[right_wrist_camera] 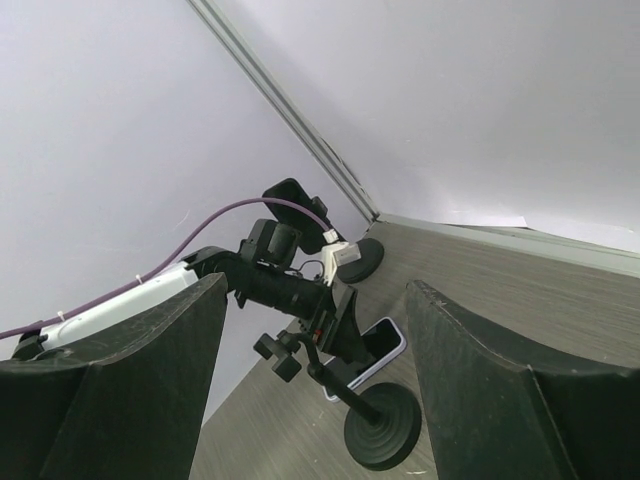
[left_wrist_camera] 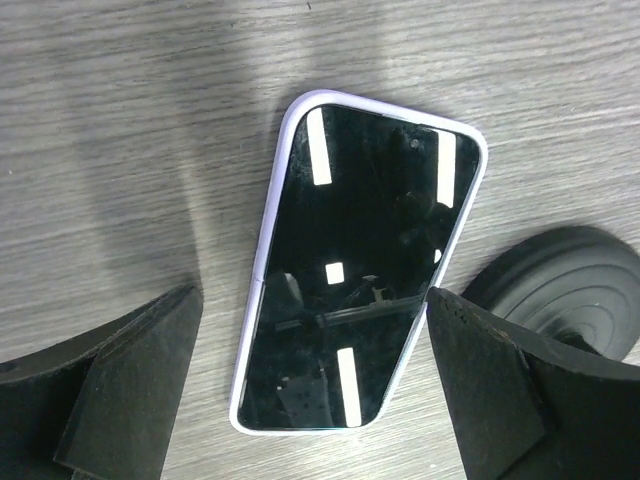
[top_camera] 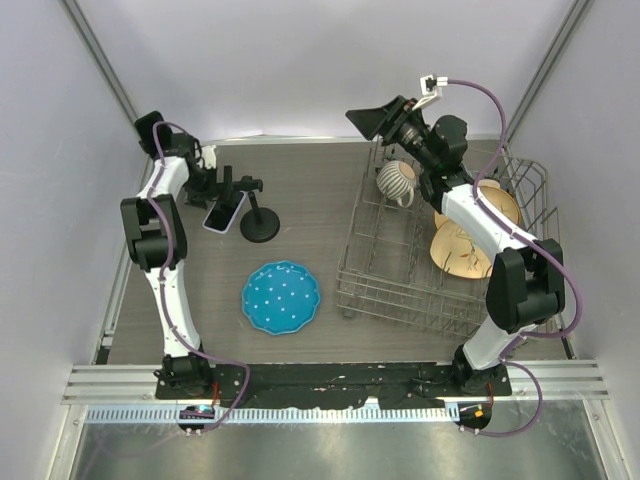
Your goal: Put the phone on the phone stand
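Observation:
The phone (left_wrist_camera: pixel 360 270), black screen up in a pale lilac case, lies flat on the wood-grain table; it also shows in the top view (top_camera: pixel 224 212) and the right wrist view (right_wrist_camera: pixel 378 342). My left gripper (left_wrist_camera: pixel 315 375) is open just above it, one finger on each long side, not touching. The black phone stand (top_camera: pixel 258 208) with a round base (left_wrist_camera: pixel 565 290) stands just right of the phone. My right gripper (top_camera: pixel 375 118) is open and empty, raised high over the dish rack, facing the left arm.
A wire dish rack (top_camera: pixel 400 280) fills the right side, holding a striped mug (top_camera: pixel 397 181) and wooden bowls (top_camera: pixel 462 248). A blue plate (top_camera: pixel 281 296) lies in front of the stand. The enclosure's walls close the back and sides.

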{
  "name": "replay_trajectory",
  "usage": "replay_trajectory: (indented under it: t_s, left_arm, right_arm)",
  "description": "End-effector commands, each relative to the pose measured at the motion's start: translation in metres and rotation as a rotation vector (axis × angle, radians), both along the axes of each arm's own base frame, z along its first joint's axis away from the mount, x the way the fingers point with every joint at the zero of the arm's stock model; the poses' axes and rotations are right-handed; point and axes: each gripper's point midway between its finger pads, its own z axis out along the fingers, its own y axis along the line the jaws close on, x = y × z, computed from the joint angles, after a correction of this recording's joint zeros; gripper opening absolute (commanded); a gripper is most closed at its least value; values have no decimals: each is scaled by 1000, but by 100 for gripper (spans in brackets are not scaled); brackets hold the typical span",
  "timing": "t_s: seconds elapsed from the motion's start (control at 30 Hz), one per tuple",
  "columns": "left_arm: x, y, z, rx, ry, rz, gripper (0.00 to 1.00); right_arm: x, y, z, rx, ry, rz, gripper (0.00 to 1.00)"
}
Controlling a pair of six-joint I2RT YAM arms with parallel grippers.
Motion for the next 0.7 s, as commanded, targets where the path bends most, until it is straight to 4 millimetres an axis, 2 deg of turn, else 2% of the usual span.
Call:
replay_trajectory:
  t_s: [0.0,0.03,0.23,0.3,0.37,0.57,0.63,0.67]
  left_arm:
    - [-15,-13,-20,-60,75,-57,100]
    - [-16,-20,-18,-90,69,-71,100]
    - [-23,-27,-24,-32,89,-86,100]
    - [-26,-19,-27,70,88,-81,100]
    - [-27,-25,-27,118,69,-111,100]
    - [-43,-22,-33,160,113,-131,100]
    - [-46,-12,-37,215,127,-108,100]
    - [-47,-19,-39,252,135,-126,100]
  right_arm:
    - [-10,-1,22,43,-80,24,77]
    - [-10,-2,23,44,-83,24,77]
    - [-9,-1,21,48,-76,28,77]
    - [-10,-1,22,51,-79,32,77]
    - [-9,-1,22,51,-78,29,77]
    - [-11,-2,23,54,-82,28,77]
    - [-12,-1,24,52,-85,30,77]
    - [-14,-2,26,54,-89,31,77]
